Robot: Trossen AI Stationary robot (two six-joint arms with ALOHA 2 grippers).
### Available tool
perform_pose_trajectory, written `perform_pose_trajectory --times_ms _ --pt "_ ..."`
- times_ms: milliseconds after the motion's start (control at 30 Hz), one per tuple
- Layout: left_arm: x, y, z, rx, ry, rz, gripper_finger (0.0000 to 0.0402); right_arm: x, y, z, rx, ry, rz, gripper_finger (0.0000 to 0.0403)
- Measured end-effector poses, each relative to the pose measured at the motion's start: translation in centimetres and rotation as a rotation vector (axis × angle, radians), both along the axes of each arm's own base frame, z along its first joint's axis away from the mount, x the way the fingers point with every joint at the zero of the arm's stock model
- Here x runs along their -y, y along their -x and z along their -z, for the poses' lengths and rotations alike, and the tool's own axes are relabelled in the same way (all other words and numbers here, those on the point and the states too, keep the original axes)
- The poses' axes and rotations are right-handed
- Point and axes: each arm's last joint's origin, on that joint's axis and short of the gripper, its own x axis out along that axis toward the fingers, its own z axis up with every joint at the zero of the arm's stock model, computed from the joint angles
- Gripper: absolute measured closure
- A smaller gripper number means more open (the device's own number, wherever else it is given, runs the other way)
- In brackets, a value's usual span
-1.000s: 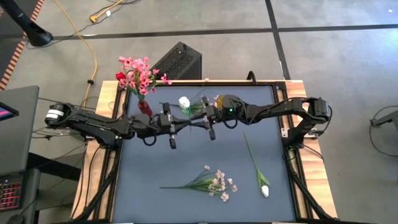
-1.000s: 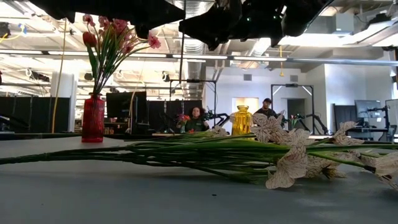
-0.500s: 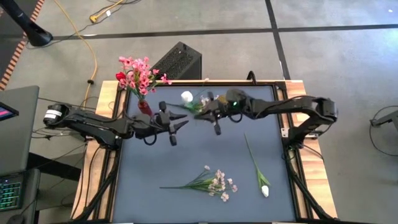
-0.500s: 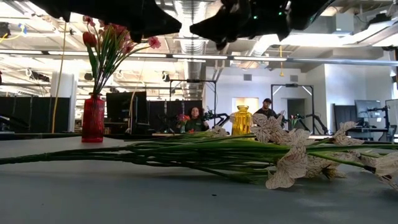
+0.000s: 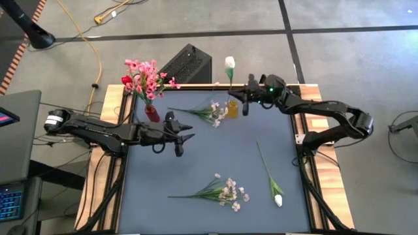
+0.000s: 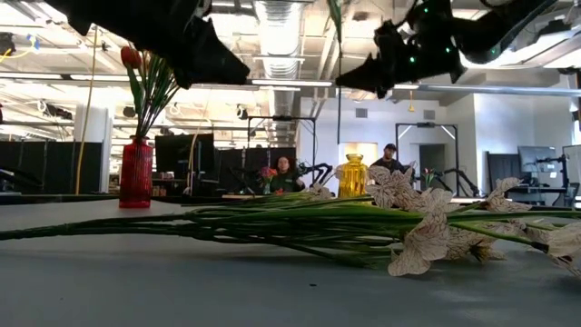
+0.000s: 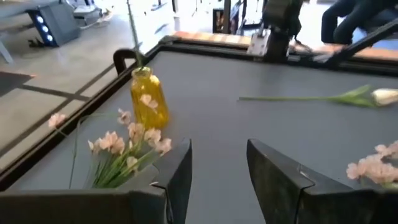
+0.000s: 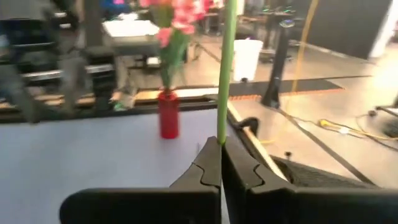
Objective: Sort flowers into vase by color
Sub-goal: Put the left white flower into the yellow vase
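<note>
The right end effector is clenched on the green stem of a white tulip, held upright above the yellow vase near the bench's far edge. The stem hangs long below the grip, so its tip may miss the narrow neck, or knock the vase over. The left end effector waits released near the red vase. A pale spray lies just beside the yellow vase and could snag.
</note>
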Motion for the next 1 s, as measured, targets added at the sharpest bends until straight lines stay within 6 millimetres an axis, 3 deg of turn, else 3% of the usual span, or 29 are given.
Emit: perform_pose_trajectory --times_ms 200,500,1000 --pt "0.2 0.0 -0.1 0.012 0.003 0.012 0.0258 0.9 1.0 1.3 -0.024 -0.028 0.047 0.0377" --pt "0.2 0.0 -0.1 0.008 0.001 0.009 0.0258 1.2 1.9 0.2 0.019 0.011 0.073 0.0377" --pt "0.2 0.0 -0.1 0.006 0.001 0.005 0.0258 2.4 2.4 1.4 -0.048 -0.038 0.115 0.0375"
